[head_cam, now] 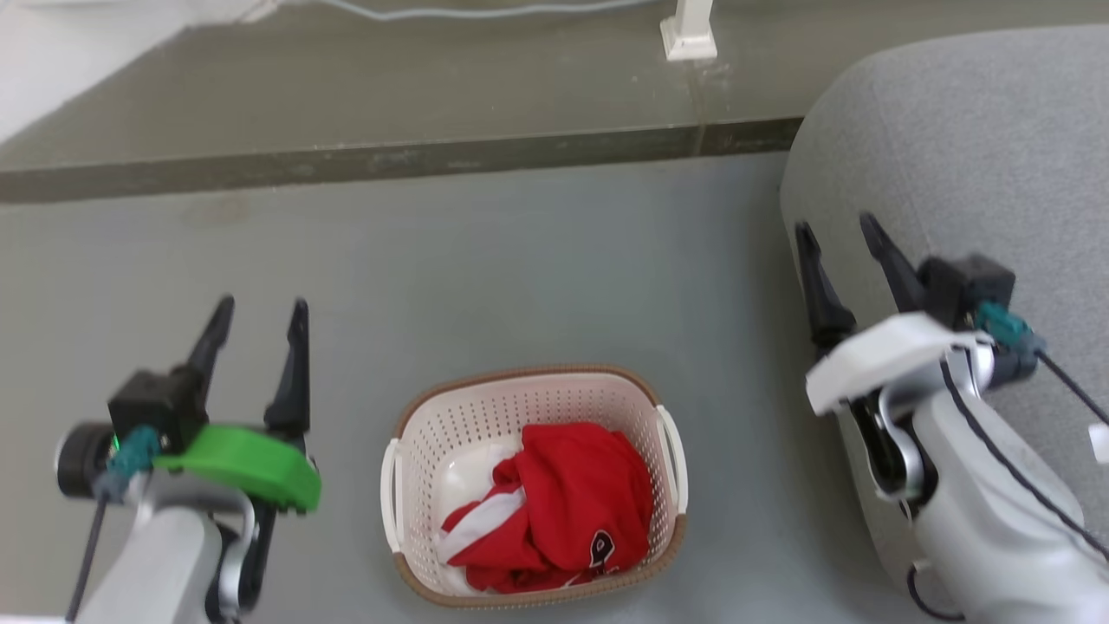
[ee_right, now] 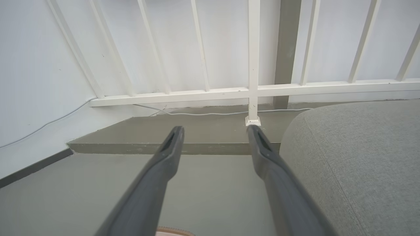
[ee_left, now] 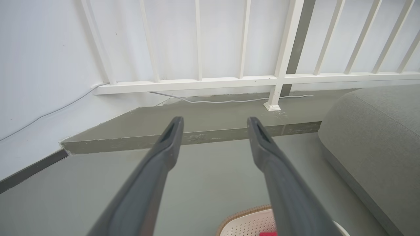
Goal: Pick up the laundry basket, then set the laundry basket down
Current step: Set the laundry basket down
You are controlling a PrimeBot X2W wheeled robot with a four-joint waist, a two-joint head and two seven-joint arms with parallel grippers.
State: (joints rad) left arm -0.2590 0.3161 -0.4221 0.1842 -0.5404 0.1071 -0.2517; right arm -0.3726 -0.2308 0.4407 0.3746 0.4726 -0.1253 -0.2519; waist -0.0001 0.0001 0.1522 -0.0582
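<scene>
The laundry basket [head_cam: 450, 425] stands on the grey floor at the lower middle of the head view, cream-white with perforated walls, a brown rim and white loop handles on both sides. A red and white garment [head_cam: 563, 507] lies crumpled inside it. My left gripper [head_cam: 262, 312] hangs open to the basket's left, apart from it. My right gripper [head_cam: 839, 227] is open to the basket's right, in front of a grey cushion. A corner of the basket [ee_left: 246, 221] peeks in at the bottom of the left wrist view between the open fingers [ee_left: 215, 123]. The right wrist view has my right gripper [ee_right: 215, 131] open over bare floor.
A large grey cushion [head_cam: 953, 147] fills the right side, close behind my right arm. A raised concrete step [head_cam: 390, 160] crosses the floor ahead, with a white railing post [head_cam: 689, 35] and a pale cable on it. A white wall [ee_left: 39, 65] closes the left.
</scene>
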